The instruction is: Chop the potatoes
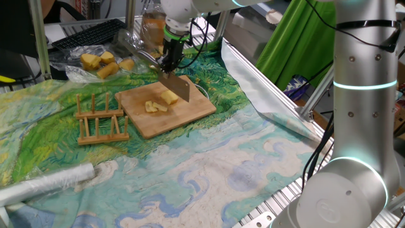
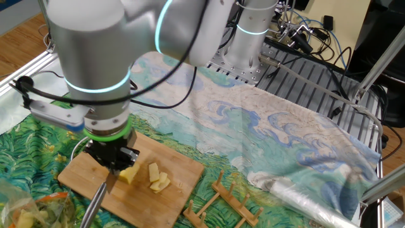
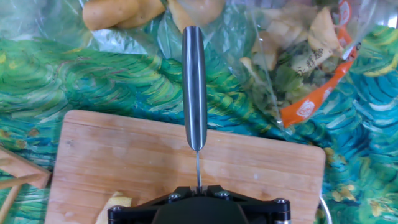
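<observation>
Hiding tool (image 3: 198, 208) fingertips: black housing

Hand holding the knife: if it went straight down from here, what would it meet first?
Most likely the potato chunk under the cleaver blade, then the cutting board; exact alignment is unclear.

The worktop (image 1: 285, 209) is covered by a cloth (image 1: 209, 158) printed in swirling greens, blues and cream. A wooden cutting board (image 1: 183, 114) is laid on the cloth. Just left of the board a wooden rack (image 1: 101, 120) is set. Behind the board, clear bags of potatoes (image 1: 101, 63) are placed. Nearer than the rack, a roll of clear film (image 1: 50, 183) is laid.
</observation>
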